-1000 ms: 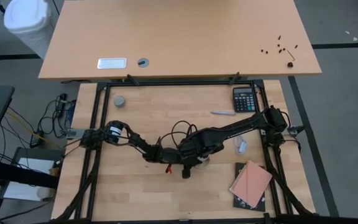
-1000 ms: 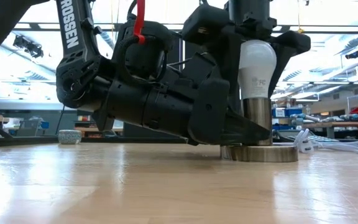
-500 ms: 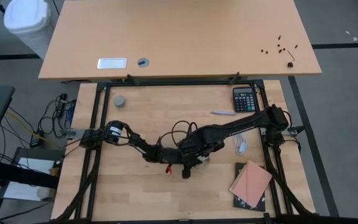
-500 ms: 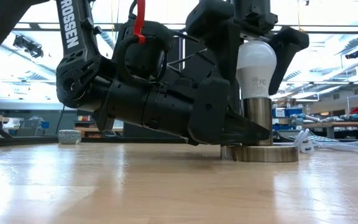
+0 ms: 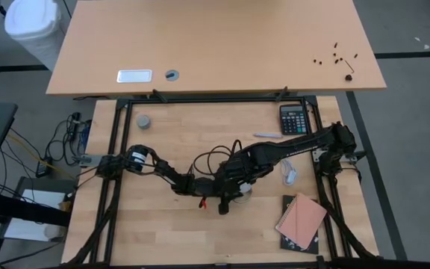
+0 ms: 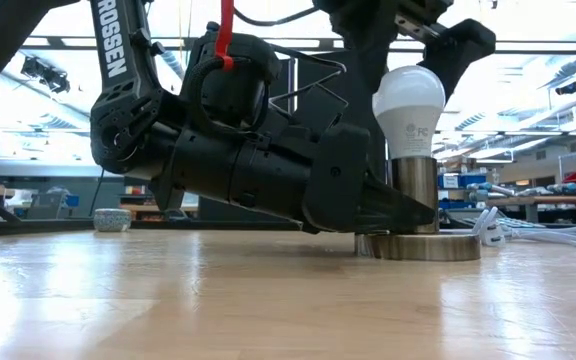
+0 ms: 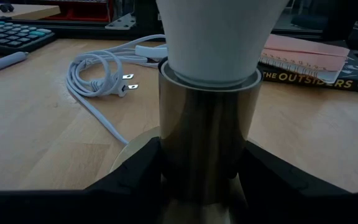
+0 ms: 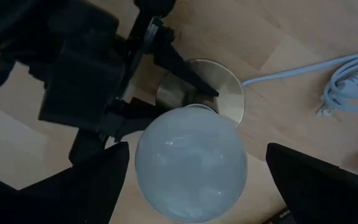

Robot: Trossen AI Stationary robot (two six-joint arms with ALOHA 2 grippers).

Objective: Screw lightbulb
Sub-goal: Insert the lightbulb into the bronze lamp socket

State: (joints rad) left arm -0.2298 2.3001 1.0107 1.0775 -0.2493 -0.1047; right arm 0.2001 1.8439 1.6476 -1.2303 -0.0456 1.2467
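The right gripper [image 8: 191, 163] hangs spread wide just above the one lightbulb [image 6: 409, 100], touching nothing. That lightbulb stands upright in the single brass socket [image 6: 415, 192], which the left gripper [image 7: 202, 163] clamps between its two fingers. One white cord [image 7: 101, 78] lies beside the socket.

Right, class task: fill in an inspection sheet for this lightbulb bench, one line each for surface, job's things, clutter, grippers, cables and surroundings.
Surface: light wooden table in a black frame.
Job's things: white lightbulb upright in the brass socket of a round lamp base.
Clutter: calculator, pen, notebook on "The Outsiders" book, small grey cap.
Grippers: left gripper clamps the socket, fingers on both sides; right gripper open, straddling the bulb from above without touching.
Cables: white cord with plug coiled beside the base.
Surroundings: larger desk behind, white bin at its corner.
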